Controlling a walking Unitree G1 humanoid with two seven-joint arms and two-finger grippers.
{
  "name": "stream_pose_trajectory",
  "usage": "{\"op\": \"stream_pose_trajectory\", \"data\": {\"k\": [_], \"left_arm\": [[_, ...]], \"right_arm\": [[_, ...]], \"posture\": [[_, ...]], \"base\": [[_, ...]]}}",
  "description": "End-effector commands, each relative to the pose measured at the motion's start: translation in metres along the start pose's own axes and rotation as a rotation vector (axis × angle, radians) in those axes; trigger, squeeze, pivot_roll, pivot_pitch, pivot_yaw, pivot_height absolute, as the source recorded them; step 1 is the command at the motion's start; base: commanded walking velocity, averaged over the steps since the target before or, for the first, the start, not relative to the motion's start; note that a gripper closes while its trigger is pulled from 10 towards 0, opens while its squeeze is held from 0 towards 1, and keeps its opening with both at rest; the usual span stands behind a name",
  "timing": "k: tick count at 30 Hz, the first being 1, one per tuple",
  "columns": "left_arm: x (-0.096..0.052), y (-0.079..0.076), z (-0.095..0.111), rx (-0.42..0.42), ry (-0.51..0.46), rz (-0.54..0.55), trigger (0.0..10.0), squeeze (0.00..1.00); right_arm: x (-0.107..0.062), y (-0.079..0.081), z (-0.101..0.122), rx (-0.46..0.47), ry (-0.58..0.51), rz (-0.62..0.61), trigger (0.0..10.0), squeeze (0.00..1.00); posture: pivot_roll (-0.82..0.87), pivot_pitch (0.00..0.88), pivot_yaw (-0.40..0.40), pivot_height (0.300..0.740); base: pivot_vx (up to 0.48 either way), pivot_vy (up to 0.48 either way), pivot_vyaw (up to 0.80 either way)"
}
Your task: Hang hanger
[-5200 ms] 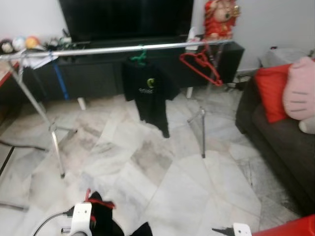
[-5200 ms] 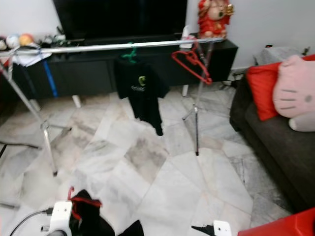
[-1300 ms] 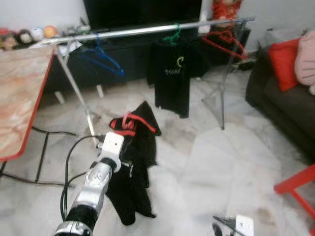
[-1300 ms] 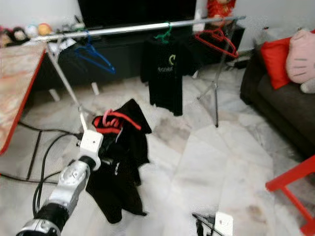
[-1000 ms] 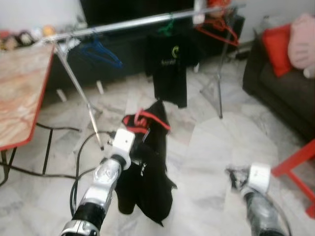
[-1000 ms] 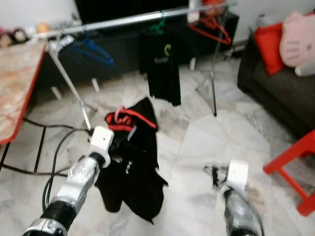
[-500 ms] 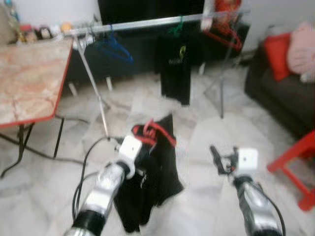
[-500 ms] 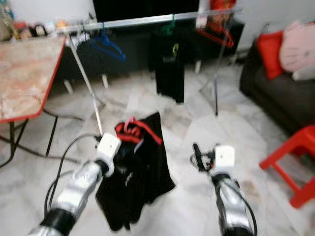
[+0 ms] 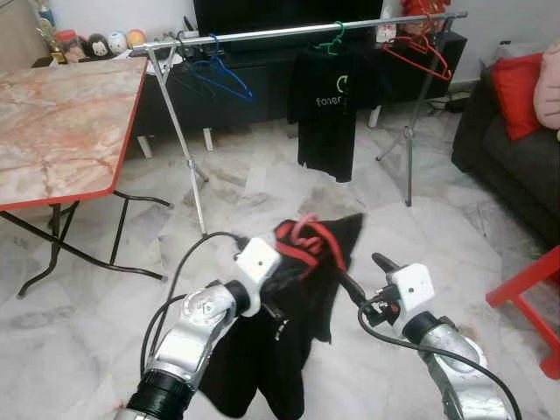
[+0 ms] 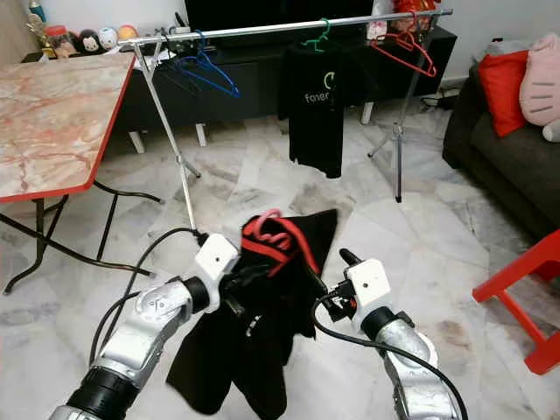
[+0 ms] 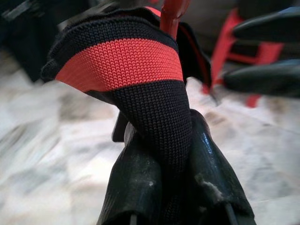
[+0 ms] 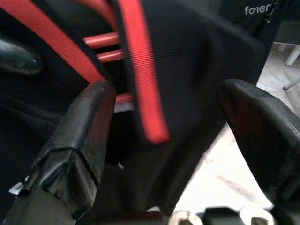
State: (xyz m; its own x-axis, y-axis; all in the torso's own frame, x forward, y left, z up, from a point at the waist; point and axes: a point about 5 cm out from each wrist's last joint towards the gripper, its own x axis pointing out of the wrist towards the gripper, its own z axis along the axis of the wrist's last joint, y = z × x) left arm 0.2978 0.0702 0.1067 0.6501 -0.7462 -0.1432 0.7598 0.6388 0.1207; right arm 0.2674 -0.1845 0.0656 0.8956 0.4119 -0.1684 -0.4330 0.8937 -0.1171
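Observation:
A black garment with a red-striped collar (image 9: 302, 297) hangs on a red hanger (image 9: 306, 238) in front of me, low over the floor. My left gripper (image 9: 276, 280) is shut on the garment's collar; in the left wrist view its fingers (image 11: 136, 183) pinch the black and red knit, with the hanger's red hook (image 11: 172, 13) just beyond. My right gripper (image 9: 360, 276) is open right beside the garment's right side. In the right wrist view its fingers (image 12: 89, 126) stand wide apart with the collar (image 12: 140, 84) close ahead. The silver clothes rail (image 9: 289, 31) stands farther back.
On the rail hang a blue hanger (image 9: 220, 79), a black T-shirt (image 9: 327, 109) on a green hanger and a red hanger (image 9: 422, 56). A marble table with a red edge (image 9: 61, 122) stands left. A dark sofa (image 9: 512, 171) and a red stool (image 9: 535, 297) are right.
The view has shifted and sharpened. My right arm has risen and moved left until its gripper is beside the garment. My left gripper still holds the garment, now higher.

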Motion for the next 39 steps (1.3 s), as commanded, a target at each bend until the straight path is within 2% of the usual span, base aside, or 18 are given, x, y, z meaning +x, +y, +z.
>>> {"op": "stream_pose_trajectory", "data": {"k": [1, 11, 15, 20, 22, 23, 27, 31, 32, 34, 39], "left_arm": [[-0.001, -0.002, 0.009, 0.004, -0.034, -0.025, 10.0, 0.00], [-0.004, -0.017, 0.018, -0.050, -0.046, -0.188, 10.0, 0.00], [-0.006, -0.014, 0.016, -0.045, -0.026, -0.187, 10.0, 0.00], [-0.008, -0.012, 0.017, -0.052, -0.021, -0.183, 10.0, 0.00], [-0.009, -0.010, 0.017, -0.053, -0.017, -0.176, 10.0, 0.00], [-0.009, -0.007, 0.017, -0.050, -0.013, -0.164, 10.0, 0.00], [-0.009, -0.005, 0.017, -0.050, -0.014, -0.154, 10.0, 0.00], [-0.010, -0.003, 0.018, -0.053, -0.013, -0.148, 10.0, 0.00], [-0.010, -0.003, 0.018, -0.051, -0.009, -0.151, 10.0, 0.00], [-0.010, -0.002, 0.019, -0.053, -0.011, -0.153, 10.0, 0.00], [-0.009, -0.001, 0.022, -0.061, -0.022, -0.151, 10.0, 0.00]], "right_arm": [[-0.001, 0.003, 0.002, -0.018, 0.016, 0.017, 10.0, 0.00], [0.000, -0.002, 0.009, -0.132, 0.061, -0.036, 10.0, 0.00], [0.000, -0.006, 0.010, -0.181, 0.088, -0.092, 10.0, 0.00], [-0.002, -0.006, 0.007, -0.252, 0.132, -0.100, 10.0, 0.00], [-0.003, -0.007, 0.006, -0.302, 0.160, -0.105, 10.0, 0.00], [-0.004, -0.006, 0.004, -0.357, 0.181, -0.102, 10.0, 0.00], [-0.004, -0.007, 0.005, -0.358, 0.183, -0.121, 10.0, 0.00], [-0.009, -0.013, -0.004, -0.420, 0.265, -0.155, 10.0, 0.00], [-0.010, -0.019, -0.009, -0.427, 0.307, -0.199, 10.0, 0.00], [-0.010, -0.025, -0.011, -0.444, 0.320, -0.239, 10.0, 0.00], [-0.007, -0.029, -0.002, -0.451, 0.271, -0.276, 10.0, 0.00]], "posture": [[-0.09, 0.000, 0.013, 0.740], [-0.09, 0.000, 0.005, 0.740], [-0.09, 0.000, 0.000, 0.740], [-0.09, 0.000, -0.003, 0.740], [-0.09, 0.000, -0.005, 0.740], [-0.09, 0.000, -0.006, 0.740], [-0.09, 0.000, -0.007, 0.740], [-0.09, 0.000, -0.008, 0.740], [-0.09, 0.000, -0.008, 0.740], [-0.08, 0.000, -0.008, 0.740], [-0.08, 0.000, -0.004, 0.740]], "base": [[0.000, 0.000, 0.00], [0.000, 0.000, 0.00], [0.000, 0.000, 0.00], [0.000, 0.000, 0.00], [0.000, 0.000, 0.00], [0.000, 0.000, 0.00], [0.000, 0.000, 0.00], [0.000, 0.000, 0.00], [0.000, 0.000, 0.00], [0.000, 0.000, 0.00], [0.000, 0.000, 0.00]]}}
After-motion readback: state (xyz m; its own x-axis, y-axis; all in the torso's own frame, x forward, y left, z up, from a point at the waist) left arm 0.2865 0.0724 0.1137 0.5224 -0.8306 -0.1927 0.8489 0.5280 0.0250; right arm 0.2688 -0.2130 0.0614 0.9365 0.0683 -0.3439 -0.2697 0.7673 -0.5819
